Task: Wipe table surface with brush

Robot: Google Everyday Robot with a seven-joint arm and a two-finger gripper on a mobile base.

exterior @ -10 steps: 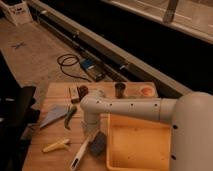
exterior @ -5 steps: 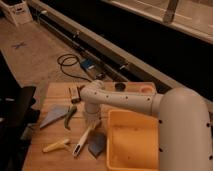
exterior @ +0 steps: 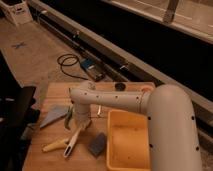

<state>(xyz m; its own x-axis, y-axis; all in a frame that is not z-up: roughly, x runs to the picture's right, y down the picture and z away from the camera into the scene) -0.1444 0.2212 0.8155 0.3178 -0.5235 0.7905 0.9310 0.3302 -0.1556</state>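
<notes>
Over the last second the arm (exterior: 112, 100) has swung its elbow leftward across the table (exterior: 55, 91), and the gripper (exterior: 82, 125) now hangs below it over the middle of the planks, just left of the yellow tub (exterior: 127, 137). The brush (exterior: 74, 142) has travelled with it: a second ago its lower tip lay close to the near edge of the table, and now the whole stick sits further up, slanting from the gripper down and left, with its tip next to the yellow-handled tool (exterior: 54, 145). Because it has followed the gripper in both steps, I judge the fingers to be closed on its upper end – the grip itself is dark and partly covered by the wrist, so this rests on the movement rather than on a clear sight of the jaws. For the task this reads as a wiping stroke in progress, the brush being drawn across the wood away from the near edge. The blue-grey block (exterior: 97, 145) and the grey wedge-shaped piece (exterior: 52, 116) lie where they were, so the stroke has not pushed them. Several things are hard to make out – which end of the brush is the darker one, whether its tip presses on the wood or rides just above it, and whether it touches the yellow-handled tool or only lies beside it. The big white arm covers the right part of the table, and the tub is cut off at the bottom edge
</notes>
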